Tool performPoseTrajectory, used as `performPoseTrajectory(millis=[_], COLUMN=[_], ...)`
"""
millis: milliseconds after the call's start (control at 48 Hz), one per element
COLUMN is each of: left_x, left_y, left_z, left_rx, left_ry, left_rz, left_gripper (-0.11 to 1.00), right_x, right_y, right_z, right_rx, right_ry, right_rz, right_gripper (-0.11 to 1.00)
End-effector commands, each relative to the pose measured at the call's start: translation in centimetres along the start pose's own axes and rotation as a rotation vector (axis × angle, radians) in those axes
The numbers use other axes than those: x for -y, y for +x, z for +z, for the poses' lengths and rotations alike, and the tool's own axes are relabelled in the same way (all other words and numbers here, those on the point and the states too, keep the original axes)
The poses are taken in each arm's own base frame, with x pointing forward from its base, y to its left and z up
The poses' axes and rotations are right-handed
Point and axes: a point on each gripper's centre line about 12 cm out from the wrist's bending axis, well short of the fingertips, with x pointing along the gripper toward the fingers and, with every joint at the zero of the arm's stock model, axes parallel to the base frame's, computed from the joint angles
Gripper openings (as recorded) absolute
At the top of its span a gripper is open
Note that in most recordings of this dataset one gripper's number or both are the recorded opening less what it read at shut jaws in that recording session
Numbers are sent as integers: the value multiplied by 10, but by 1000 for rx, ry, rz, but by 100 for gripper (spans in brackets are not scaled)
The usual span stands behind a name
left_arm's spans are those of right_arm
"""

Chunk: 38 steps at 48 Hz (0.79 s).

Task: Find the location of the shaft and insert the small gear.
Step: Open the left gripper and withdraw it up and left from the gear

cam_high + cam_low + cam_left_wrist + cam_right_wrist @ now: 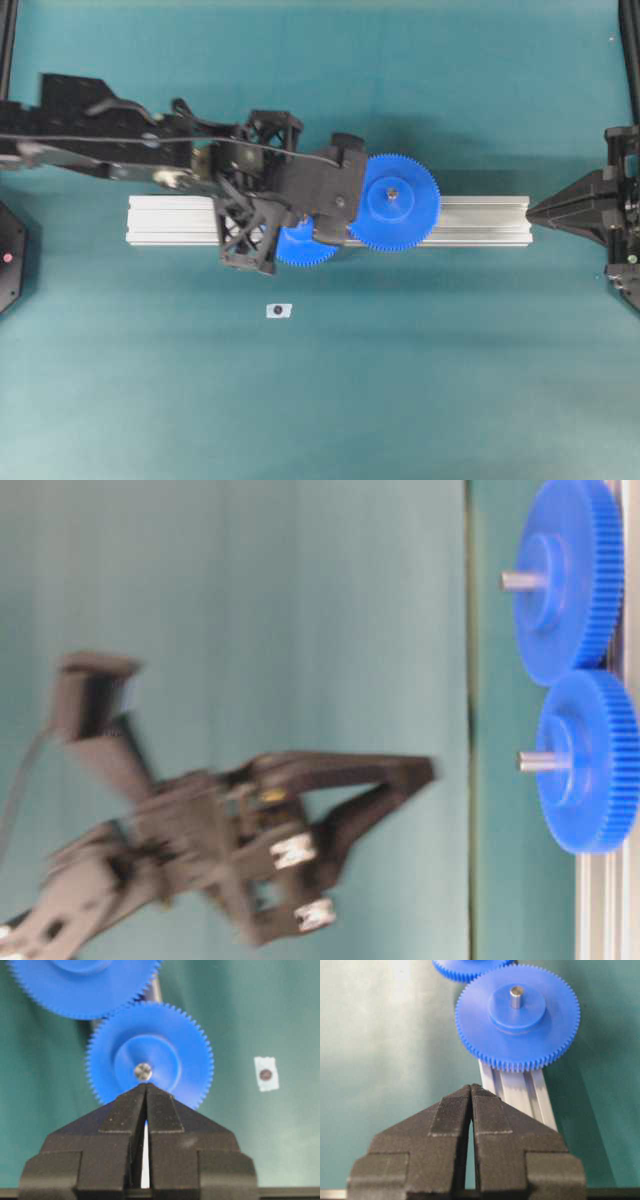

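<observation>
My left gripper (322, 228) hangs over the aluminium rail (170, 220), its fingers pressed together with nothing between them; in my left wrist view the tips meet just short of the small gear (150, 1056). That gear sits flat on the rail with the shaft (143, 1071) poking up through its hub, a silvery end showing in the middle of the blue. From overhead my arm covers most of it, leaving only a blue crescent of teeth at the rail's near edge.

Just to the right, the larger blue gear (393, 201) rests on the same rail on its own pin, its teeth meeting those of the small gear. From table level both gears stand side by side with their pins projecting.

On the green mat (420, 380), well apart from the rail, lies a small white tag (279, 310) with a dark dot.

At the far right my right gripper (532, 209) is drawn shut and empty, pointing at the rail's end.
</observation>
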Motion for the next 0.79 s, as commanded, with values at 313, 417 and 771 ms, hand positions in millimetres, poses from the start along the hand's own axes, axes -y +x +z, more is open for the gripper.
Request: performPoseTrajectory(millis=[313, 417, 771], left_x=[3, 4, 13], left_y=[-71, -77, -77], left_z=[16, 9, 1], left_rx=[163, 172, 184], left_ry=[8, 8, 18], left_rz=[35, 37, 27], left_gripper=[-2, -2, -2], right_x=[2, 2, 1], right_y=[0, 0, 0], right_z=[2, 2, 3], right_rx=[9, 12, 15], right_ry=[18, 18, 17], right_rz=[-8, -8, -7], right_gripper=[6, 6, 6])
